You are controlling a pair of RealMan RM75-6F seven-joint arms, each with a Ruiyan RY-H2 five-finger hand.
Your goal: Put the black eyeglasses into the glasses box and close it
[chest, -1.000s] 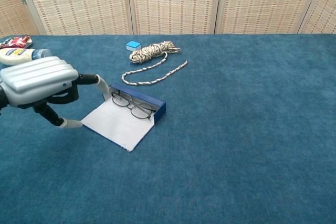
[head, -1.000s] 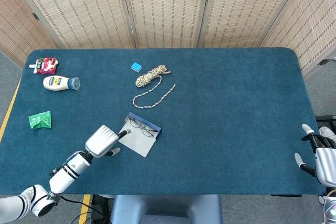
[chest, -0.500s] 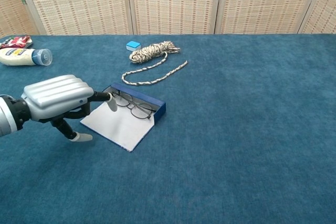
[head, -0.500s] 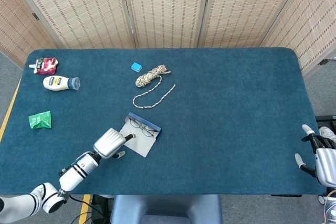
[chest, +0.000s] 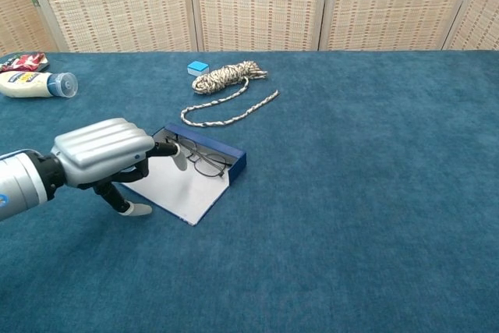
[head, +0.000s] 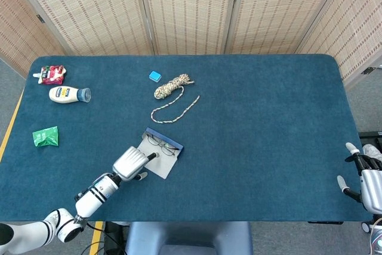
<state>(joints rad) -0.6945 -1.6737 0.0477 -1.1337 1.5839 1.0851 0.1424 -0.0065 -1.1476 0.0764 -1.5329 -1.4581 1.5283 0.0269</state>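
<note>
The black eyeglasses [head: 162, 145] [chest: 195, 157] lie inside the open dark-blue glasses box [head: 169, 141] [chest: 227, 150]. Its pale grey lid [head: 162, 164] [chest: 185, 193] lies flat on the table toward me. My left hand [head: 132, 162] [chest: 101, 150] hovers over the lid's left part. One finger reaches toward the glasses and the thumb hangs by the lid's near-left edge; it holds nothing. My right hand [head: 365, 183] sits at the table's near right corner with its fingers spread, and only the head view shows it.
A coiled rope [head: 172, 88] [chest: 226, 79] and a small blue block [head: 154, 76] [chest: 198, 67] lie behind the box. At far left are a mayonnaise bottle [head: 67, 94] [chest: 35, 83], a red packet [head: 51, 74] and a green packet [head: 46, 137].
My left hand has slid right and inward, from beside the lid's left corner to over the lid, its finger nearing the glasses. The box, glasses and right hand stay put.
</note>
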